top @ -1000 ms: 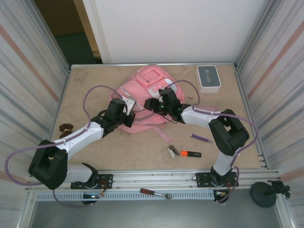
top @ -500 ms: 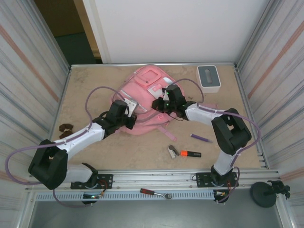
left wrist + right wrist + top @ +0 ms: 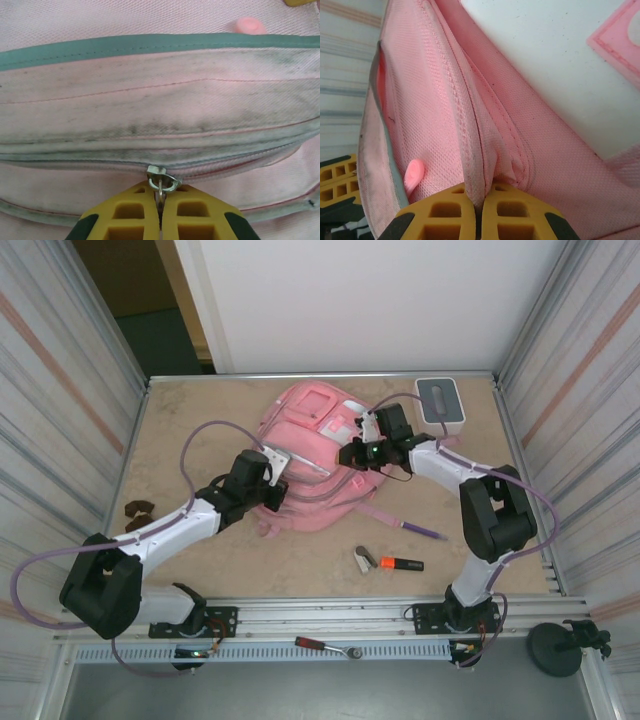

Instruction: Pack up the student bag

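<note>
The pink student bag (image 3: 315,455) lies in the middle of the table, its fabric filling both wrist views. At its left side my left gripper (image 3: 272,480) is shut on the metal zipper pull (image 3: 162,181), pinched between the yellow fingers (image 3: 125,212) on a closed zip line. My right gripper (image 3: 352,453) is at the bag's right side, shut on a fold of pink bag fabric (image 3: 485,170) and holding it up. A small pink tab (image 3: 413,172) shows beside that fold.
A white box with a grey top (image 3: 439,404) stands at the back right. A purple pen (image 3: 423,531), an orange highlighter (image 3: 401,564) and a small silver item (image 3: 365,559) lie at the front right. A dark object (image 3: 135,508) sits at the left edge.
My right gripper closed on the bag fabric and moved right and back, pulling the bag's right side with it. The bag shifted and spread. My left gripper stayed shut on the zipper pull.
</note>
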Tool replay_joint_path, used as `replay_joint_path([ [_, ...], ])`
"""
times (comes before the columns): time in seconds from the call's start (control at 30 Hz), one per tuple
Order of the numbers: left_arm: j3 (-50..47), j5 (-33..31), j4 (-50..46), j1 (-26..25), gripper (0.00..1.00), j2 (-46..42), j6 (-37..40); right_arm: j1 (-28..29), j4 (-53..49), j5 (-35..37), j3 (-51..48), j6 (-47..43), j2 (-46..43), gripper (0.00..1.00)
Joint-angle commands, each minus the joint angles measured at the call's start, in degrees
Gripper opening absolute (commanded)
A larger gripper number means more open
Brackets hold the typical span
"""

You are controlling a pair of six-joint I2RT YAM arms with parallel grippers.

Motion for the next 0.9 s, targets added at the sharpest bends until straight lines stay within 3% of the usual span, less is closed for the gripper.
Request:
replay_joint_path([
  [0.0, 0.92, -0.59, -3.01, -0.14, 0.0, -2.67, 0.58, -3.01, -5.95, 1.9, 4.7, -6.68, 1.57, 0.01],
  [0.13, 0.59, 2.97, 0.32, -3.31, 0.0, -2.56, -0.04, -2.83, -6.96, 0.05, 9.18, -6.67, 4.29, 0.01],
  [0.37, 4.93, 3.36, 1.79, -11.71, 0.0, 2.31, -0.05, -3.29, -9.8, 0.17, 12.87, -7.88, 5.49, 0.07],
  [0.67, 10.58, 1.99, 2.42, -15.26, 0.0, 10.09, -1.37, -5.47, -5.67, 5.85, 0.74, -3.12, -5.8, 0.47],
  [0.87, 10.41, 1.46, 3.32, -15.26, 0.0, 10.86, -0.94, -4.47, 3.74, 2.54, -10.67, 4.11, -12.83, 0.58],
])
